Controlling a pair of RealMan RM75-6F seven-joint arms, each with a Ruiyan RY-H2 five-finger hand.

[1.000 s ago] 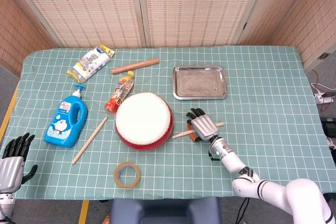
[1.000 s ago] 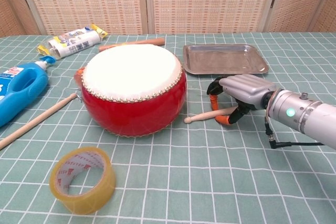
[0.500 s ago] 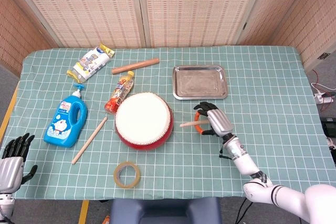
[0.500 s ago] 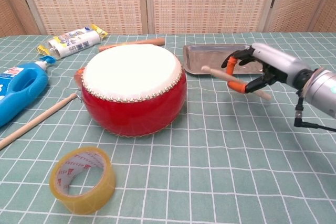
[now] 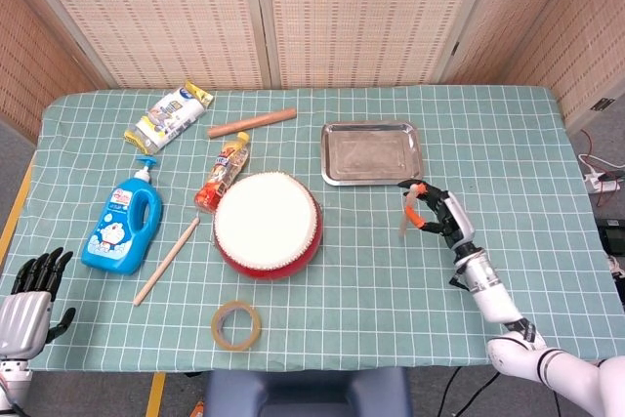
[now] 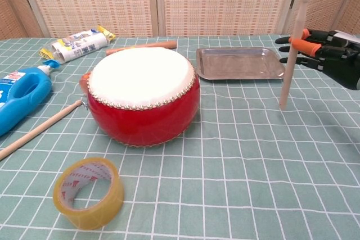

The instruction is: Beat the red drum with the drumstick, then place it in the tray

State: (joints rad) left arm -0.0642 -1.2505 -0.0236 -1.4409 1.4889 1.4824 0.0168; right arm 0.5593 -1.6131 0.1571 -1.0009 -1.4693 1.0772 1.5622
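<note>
The red drum [image 5: 267, 224] with a white skin stands mid-table, also seen in the chest view [image 6: 143, 96]. My right hand [image 5: 439, 214] hangs in the air to the right of it, in front of the steel tray [image 5: 372, 155]. It pinches a wooden drumstick [image 6: 292, 54] near its upper third; the stick stands nearly upright, rounded tip up, clear of the table. The right hand [image 6: 329, 51] sits at the chest view's right edge, beside the tray [image 6: 241, 63]. My left hand [image 5: 29, 300] holds nothing at the near left corner, fingers apart.
A second drumstick [image 5: 167, 260] lies left of the drum. A tape roll [image 5: 237, 324] sits in front of it. A blue bottle [image 5: 122, 225], a small bottle [image 5: 223, 173], a snack pack [image 5: 168, 116] and a wooden rod [image 5: 251, 123] lie at the left and back.
My right hand picked the drumstick up from the table beside the drum, rose and moved right. The stick swung from lying flat to nearly upright. The left hand stayed put.
</note>
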